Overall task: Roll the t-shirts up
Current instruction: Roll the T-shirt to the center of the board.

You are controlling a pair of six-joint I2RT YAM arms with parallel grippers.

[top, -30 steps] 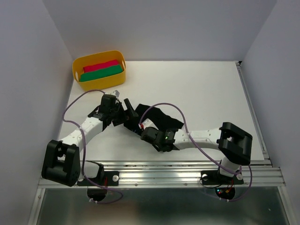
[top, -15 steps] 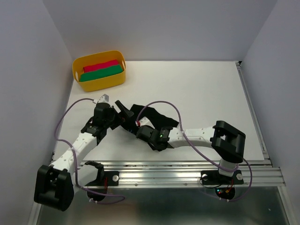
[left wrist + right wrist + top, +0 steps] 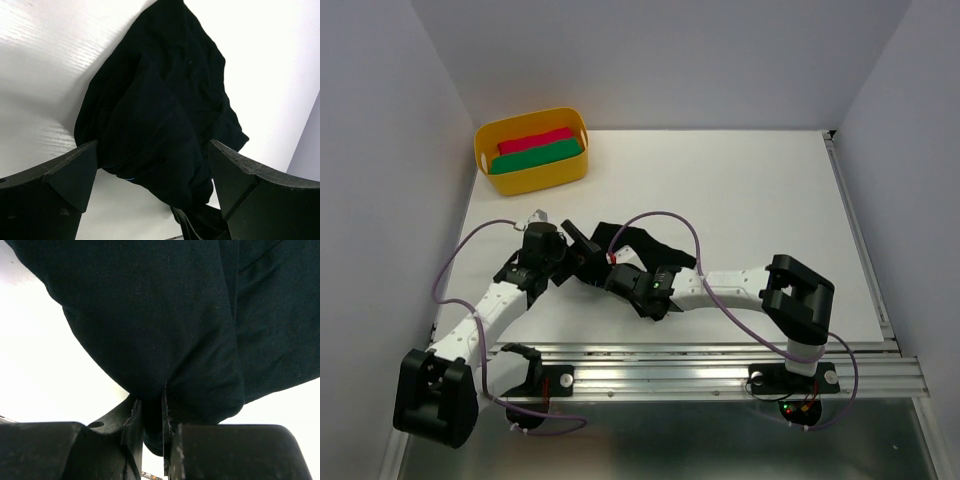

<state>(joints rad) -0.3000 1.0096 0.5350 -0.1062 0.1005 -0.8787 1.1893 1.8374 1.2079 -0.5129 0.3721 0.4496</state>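
Pinched between right fingers (image 3: 131, 426), almost closed: a thick fold of black shirt (image 3: 165, 315), cloth bulging above the narrow gap and draping to both sides. Left fingers (image 3: 65, 172) spread wide, gripping nothing, framing the crumpled heap; contact with the cloth impossible to tell. Seen from above: shirt (image 3: 660, 252) bunched on the white table (image 3: 750, 200), left of centre and near the front edge, partly hidden under the right gripper (image 3: 616, 268). Left gripper (image 3: 582, 248) just beside the heap's left end, pointing right. Right gripper reaching in from the right, low over the cloth. Both grippers close together at the same end of the shirt. Well apart, at the table's far left corner: yellow tub (image 3: 535, 178) holding a red roll (image 3: 535, 139) and a green roll (image 3: 535, 156) side by side.
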